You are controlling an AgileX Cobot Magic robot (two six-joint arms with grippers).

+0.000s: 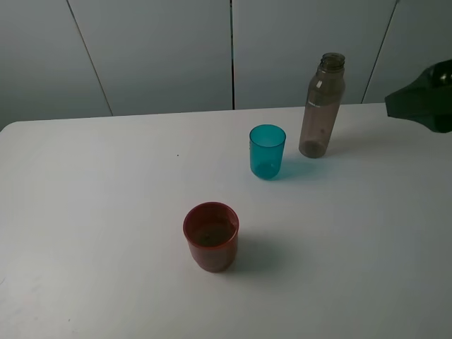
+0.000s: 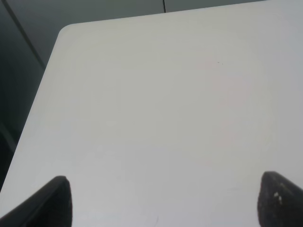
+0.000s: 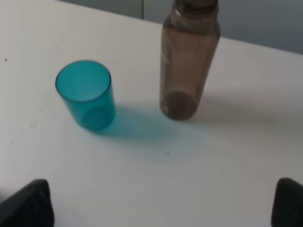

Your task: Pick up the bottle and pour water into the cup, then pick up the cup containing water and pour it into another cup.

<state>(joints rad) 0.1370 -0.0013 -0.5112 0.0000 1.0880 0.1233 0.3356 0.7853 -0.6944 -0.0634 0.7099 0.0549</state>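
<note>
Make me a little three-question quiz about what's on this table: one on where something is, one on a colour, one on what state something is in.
1. Which thing stands nearest the bottle?
A. the red cup
B. the teal cup
C. a plate

2. What colour is the cup closest to the camera in the high view?
A. dark red
B. yellow
C. white

3. How does the bottle stand?
A. lying on its side
B. upright with no cap
C. upside down

Answers:
1. B: the teal cup stands just beside the bottle, apart from it, while the red cup stands farther off on the table.
2. A: the front cup is dark red.
3. B: the bottle stands on its base and its threaded neck is open at the top.
</note>
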